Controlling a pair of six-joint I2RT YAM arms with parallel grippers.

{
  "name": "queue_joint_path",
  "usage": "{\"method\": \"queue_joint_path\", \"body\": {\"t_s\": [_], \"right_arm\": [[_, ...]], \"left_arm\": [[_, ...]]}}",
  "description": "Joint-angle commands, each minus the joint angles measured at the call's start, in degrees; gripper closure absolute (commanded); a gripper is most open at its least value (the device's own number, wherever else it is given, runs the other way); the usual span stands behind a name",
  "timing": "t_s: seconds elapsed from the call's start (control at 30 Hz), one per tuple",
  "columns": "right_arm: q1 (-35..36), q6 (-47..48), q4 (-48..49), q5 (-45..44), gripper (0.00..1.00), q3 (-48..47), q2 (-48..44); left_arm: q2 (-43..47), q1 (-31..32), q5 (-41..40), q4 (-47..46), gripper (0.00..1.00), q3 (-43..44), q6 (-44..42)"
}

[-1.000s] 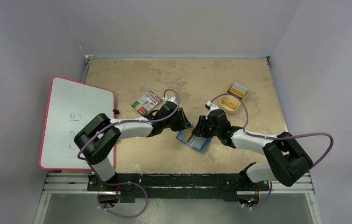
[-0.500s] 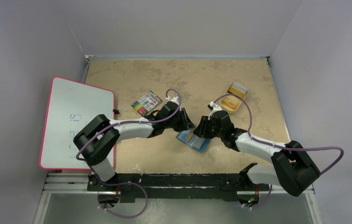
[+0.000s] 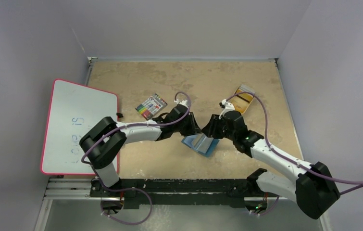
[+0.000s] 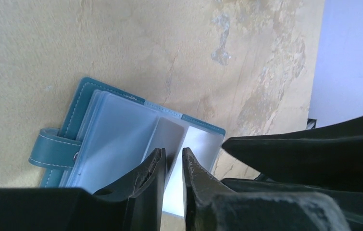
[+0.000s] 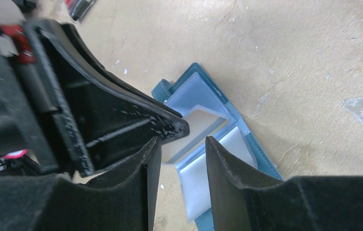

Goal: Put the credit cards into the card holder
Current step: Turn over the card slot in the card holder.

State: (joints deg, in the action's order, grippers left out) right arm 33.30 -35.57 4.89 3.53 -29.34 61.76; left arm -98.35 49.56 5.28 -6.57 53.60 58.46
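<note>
Near the centre of the bench (image 3: 179,77), toward 6 o'clock, the small teal-blue bifold card holder (image 3: 199,144) lies open with its clear sleeves showing. The left tool (image 4: 172,156) sits over the pockets with its fingers drawn almost together. I cannot tell whether a sleeve leaf is pinched between them. The right tool (image 5: 179,154) hovers at the holder's 1 o'clock edge, spread and empty. Orange-yellow credit cards (image 3: 242,103) appear to lie in the shallow tan tray (image 3: 247,90), at 2 o'clock from the holder.

Assessment: the pocket-opening step is in hand, and no card is confirmed inside. The next move calls for the right tool to fetch one card with the pocket held open.
</note>
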Motion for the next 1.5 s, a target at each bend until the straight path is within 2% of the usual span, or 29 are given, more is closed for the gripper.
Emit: {"method": "queue_joint_path", "body": {"t_s": [0.0, 0.17, 0.27, 0.4, 0.7, 0.87, 1.03, 1.17, 1.37, 1.47], "right_arm": [[-0.34, 0.43, -3.74, -3.39, 0.58, -3.65, -3.26], [-0.34, 1.02, -7.48, -6.96, 0.55, -6.78, -7.29], [-0.32, 1.73, -9.49, -9.36, 0.54, -9.04, -9.34], [-0.4, 3.12, -10.77, -11.92, 0.52, -10.9, -9.96], [-1.18, 4.47, -10.23, -12.67, 0.48, -12.27, -6.52], [-2.95, 4.56, -10.06, -12.56, 0.48, -11.82, -6.16], [-10.6, 7.67, -8.81, -10.14, 0.47, -12.33, -3.19], [-17.46, 13.38, -7.24, -7.59, 0.46, -15.51, 0.31], [-25.42, 22.54, -6.19, -7.01, 0.46, -23.17, 11.7], [-29.88, 25.17, -3.86, -4.62, 0.5, -25.57, 17.46]], "left_arm": [[-0.88, 1.25, 2.09, -2.15, 0.81, 1.93, -0.92], [-1.12, 2.82, 5.0, -5.89, 0.79, 1.38, 1.39], [-2.86, 3.7, 9.12, -11.51, 0.77, 1.24, 3.54], [-4.39, 4.18, 10.21, -12.36, 0.74, 1.95, 3.67], [-6.56, 4.14, 1.98, -0.27, 0.72, 6.61, -5.32], [-11.44, 4.4, 1.87, 0.75, 0.72, 8.79, -6.99], [-14.33, 4.37, -3.12, 4.25, 0.73, 10.47, -8.37], [-14.7, 4.25, -11.37, 10.44, 0.73, 11.8, -8.92], [-12.92, 2.81, -19.53, 15.21, 0.73, 10.79, -6.67], [-9.86, 2.25, -20.12, 13.48, 0.73, 8.19, -5.27]]}}
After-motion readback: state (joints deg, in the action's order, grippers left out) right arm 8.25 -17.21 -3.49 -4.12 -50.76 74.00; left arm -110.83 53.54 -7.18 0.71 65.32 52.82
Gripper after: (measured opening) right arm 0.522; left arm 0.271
